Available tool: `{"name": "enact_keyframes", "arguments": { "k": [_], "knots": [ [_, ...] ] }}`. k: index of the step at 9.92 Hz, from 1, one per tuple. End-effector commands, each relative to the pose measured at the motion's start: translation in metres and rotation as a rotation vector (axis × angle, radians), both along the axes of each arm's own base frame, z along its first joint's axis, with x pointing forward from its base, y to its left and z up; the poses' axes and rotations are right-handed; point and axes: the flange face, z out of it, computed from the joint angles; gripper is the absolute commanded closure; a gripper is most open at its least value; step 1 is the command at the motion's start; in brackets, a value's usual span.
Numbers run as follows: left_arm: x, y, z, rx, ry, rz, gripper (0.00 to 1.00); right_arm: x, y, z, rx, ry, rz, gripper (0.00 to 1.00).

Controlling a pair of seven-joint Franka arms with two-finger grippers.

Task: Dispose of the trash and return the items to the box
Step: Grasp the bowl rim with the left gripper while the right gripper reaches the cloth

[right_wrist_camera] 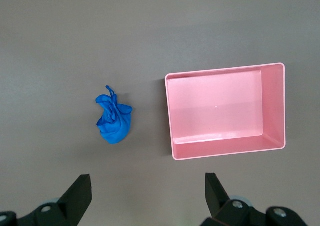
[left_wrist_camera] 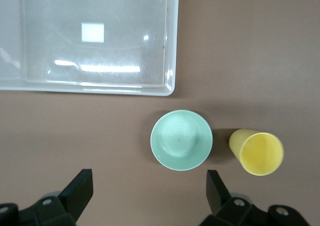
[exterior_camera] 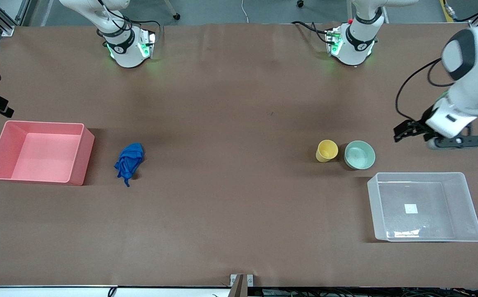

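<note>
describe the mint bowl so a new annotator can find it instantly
Start at the clear plastic tub toward the left arm's end of the table. Just farther from the front camera than its corner sit two small vessels side by side. The mint-green bowl is the wide, shallow one, closer to the tub than the taller yellow cup.

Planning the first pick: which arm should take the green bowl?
Left, probably. Its open end effector hangs over the table beside the bowl, close to the clear box. The right end effector, also open, looks down on the blue cloth instead.
</note>
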Motion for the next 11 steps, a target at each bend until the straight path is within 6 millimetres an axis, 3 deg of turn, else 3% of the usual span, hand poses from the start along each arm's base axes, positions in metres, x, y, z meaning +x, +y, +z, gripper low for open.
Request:
{"name": "enact_keyframes", "arguments": {
  "k": [1,3,5,6,7,8,9,10,11],
  "knots": [
    [-0.035,0.004,-0.082,0.003,-0.007,-0.004,0.00,-0.008,0.000,0.004,0.003,-0.001,-0.005,0.00],
    [-0.041,0.003,-0.145,0.010,-0.038,0.020,0.00,-0.008,0.002,0.004,0.003,-0.002,-0.002,0.00],
    [-0.042,0.004,-0.184,0.019,-0.014,0.021,0.00,-0.006,0.008,0.002,0.003,0.001,0.000,0.00],
    [-0.043,0.004,-0.199,0.022,0.009,0.022,0.01,-0.003,0.027,-0.005,0.005,0.008,0.033,0.00],
    [-0.041,0.003,-0.207,0.023,0.006,0.018,0.01,0.002,0.044,-0.028,0.006,0.039,0.060,0.00],
    [-0.037,0.003,-0.218,0.027,0.006,0.017,0.04,0.010,0.056,-0.065,0.005,0.031,0.069,0.00],
    [-0.035,0.004,-0.226,0.029,0.009,0.018,0.20,0.018,0.060,-0.110,0.012,0.028,0.073,0.00],
    [-0.036,0.004,-0.226,0.028,0.009,0.018,0.63,0.025,0.071,-0.153,0.011,0.044,0.092,0.00],
    [-0.036,0.003,-0.226,0.028,0.009,0.017,0.90,0.029,0.079,-0.195,0.010,0.058,0.104,0.00]
  ]
}}
